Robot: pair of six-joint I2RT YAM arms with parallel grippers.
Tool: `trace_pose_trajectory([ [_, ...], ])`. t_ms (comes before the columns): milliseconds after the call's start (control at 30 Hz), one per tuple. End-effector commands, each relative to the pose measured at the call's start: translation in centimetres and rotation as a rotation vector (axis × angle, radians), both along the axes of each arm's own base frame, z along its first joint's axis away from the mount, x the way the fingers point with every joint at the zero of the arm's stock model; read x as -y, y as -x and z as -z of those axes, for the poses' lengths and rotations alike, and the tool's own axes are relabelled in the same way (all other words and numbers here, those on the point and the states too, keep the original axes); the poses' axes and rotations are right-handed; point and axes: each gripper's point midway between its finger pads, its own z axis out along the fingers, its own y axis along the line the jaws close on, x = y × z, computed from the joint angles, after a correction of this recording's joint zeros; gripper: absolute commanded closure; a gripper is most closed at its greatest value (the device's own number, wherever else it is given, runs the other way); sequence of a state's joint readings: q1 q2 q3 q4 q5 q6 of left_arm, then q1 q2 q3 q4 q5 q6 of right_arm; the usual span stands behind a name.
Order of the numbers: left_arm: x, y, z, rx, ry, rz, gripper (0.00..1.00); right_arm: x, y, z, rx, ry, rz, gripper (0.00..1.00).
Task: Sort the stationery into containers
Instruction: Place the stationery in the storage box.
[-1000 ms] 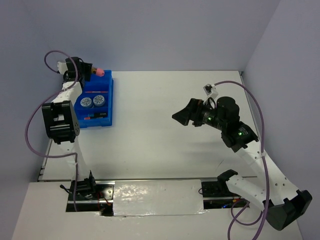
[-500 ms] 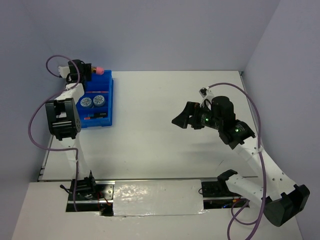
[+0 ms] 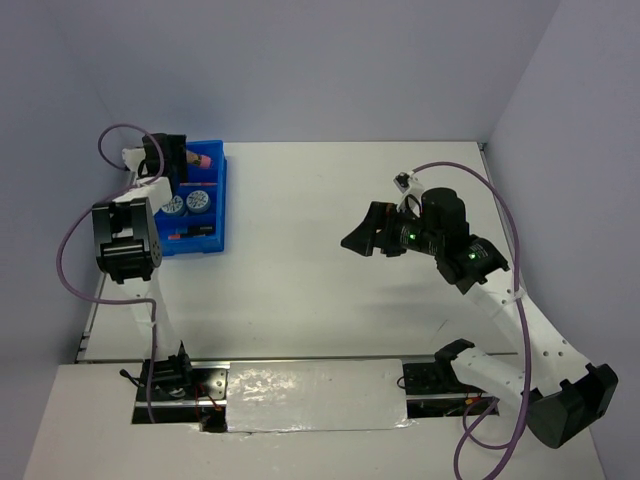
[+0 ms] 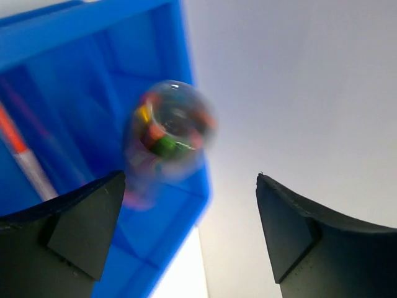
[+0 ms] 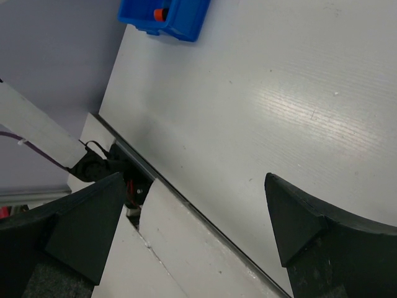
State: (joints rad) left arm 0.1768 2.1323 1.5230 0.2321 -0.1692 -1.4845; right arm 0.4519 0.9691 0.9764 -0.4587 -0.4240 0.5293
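Left gripper (image 3: 178,160) has swung nearer since a second ago, so the pink-capped tube (image 3: 201,160) that was hanging past the far edge of the blue tray (image 3: 216,215) now sits over the tray's far compartment, which makes sense as the drop spot. From the left wrist view the fingers are spread wide and the tube (image 4: 170,136) floats blurred between them, touching neither, so I'd say it's been let go, not gripped. It looks like clear, rounded plastic with coloured bits inside. The tray (image 4: 180,62) is smooth, glossy plastic with straight dividers. An orange-and-white stick (image 4: 18,149) lies along one long slot, and the two round discs (image 3: 185,203) share another. Right gripper (image 3: 355,232) has only drifted a touch and hovers mid-table, jaws wide apart and empty, well out of the way over the matte white table (image 5: 279,93).
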Motion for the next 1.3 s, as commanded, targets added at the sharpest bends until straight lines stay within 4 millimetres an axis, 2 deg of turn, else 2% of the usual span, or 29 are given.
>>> trace_pose_trajectory([
  [0, -0.5, 0.1, -6.9, 0.141, -0.041, -0.022, 0.01, -0.5, 0.3, -2.6, 0.065, -0.035, -0.035, 0.00],
  [200, -0.9, 0.2, -10.1, 0.184, -0.066, -0.003, 0.01, -0.2, 0.9, -2.8, 0.075, -0.033, -0.034, 0.00],
  [233, -0.8, 0.5, -11.3, 0.204, -0.072, -0.001, 0.01, 0.0, 1.0, -2.9, 0.080, -0.036, -0.029, 0.00],
  [300, -0.8, 1.2, -11.7, 0.185, -0.084, 0.001, 0.01, 0.4, 0.9, -3.2, 0.095, -0.023, -0.016, 0.00],
  [400, -0.8, 2.9, -13.9, 0.135, -0.142, 0.034, 0.01, 1.5, 1.2, -3.1, 0.103, 0.033, 0.014, 0.00],
  [433, -0.6, 3.4, -13.9, 0.101, -0.158, 0.049, 0.01, 1.8, 1.2, -3.2, 0.107, 0.047, 0.022, 0.00],
  [467, -0.7, 3.8, -15.0, 0.085, -0.198, 0.067, 0.01, 2.1, 1.2, -3.9, 0.136, 0.059, 0.030, 0.00],
  [500, -0.5, 5.2, -14.4, 0.005, -0.202, 0.084, 0.01, 2.7, 1.4, -3.9, 0.137, 0.080, 0.048, 0.00],
  [567, -0.4, 6.6, -14.9, -0.054, -0.249, 0.112, 0.01, 3.3, 1.6, -4.8, 0.164, 0.098, 0.062, 0.00],
  [600, -0.2, 8.1, -14.6, -0.115, -0.248, 0.123, 0.01, 3.9, 1.9, -4.5, 0.145, 0.120, 0.076, 0.00],
  [767, 0.5, 12.8, -16.3, -0.219, -0.359, 0.217, 0.01, 6.4, 2.8, -6.2, 0.171, 0.194, 0.155, 0.00],
  [800, 0.6, 13.1, -16.9, -0.208, -0.373, 0.225, 0.01, 6.5, 3.2, -6.1, 0.169, 0.198, 0.150, 0.00],
  [833, 0.6, 13.9, -16.5, -0.231, -0.376, 0.239, 0.01, 6.9, 3.3, -6.5, 0.182, 0.205, 0.162, 0.00],
  [867, 1.3, 14.4, -17.3, -0.209, -0.382, 0.278, 0.01, 7.1, 3.5, -6.6, 0.182, 0.207, 0.168, 0.00],
  [1000, 2.0, 15.7, -16.5, -0.251, -0.394, 0.370, 0.01, 7.3, 4.3, -6.9, 0.200, 0.185, 0.162, 0.00],
  [1133, 2.2, 17.2, -15.5, -0.294, -0.379, 0.380, 0.01, 6.7, 4.6, -6.5, 0.193, 0.162, 0.137, 0.00],
  [1267, 2.4, 17.6, -15.5, -0.280, -0.374, 0.373, 0.01, 6.8, 4.6, -6.4, 0.202, 0.166, 0.134, 0.00],
])
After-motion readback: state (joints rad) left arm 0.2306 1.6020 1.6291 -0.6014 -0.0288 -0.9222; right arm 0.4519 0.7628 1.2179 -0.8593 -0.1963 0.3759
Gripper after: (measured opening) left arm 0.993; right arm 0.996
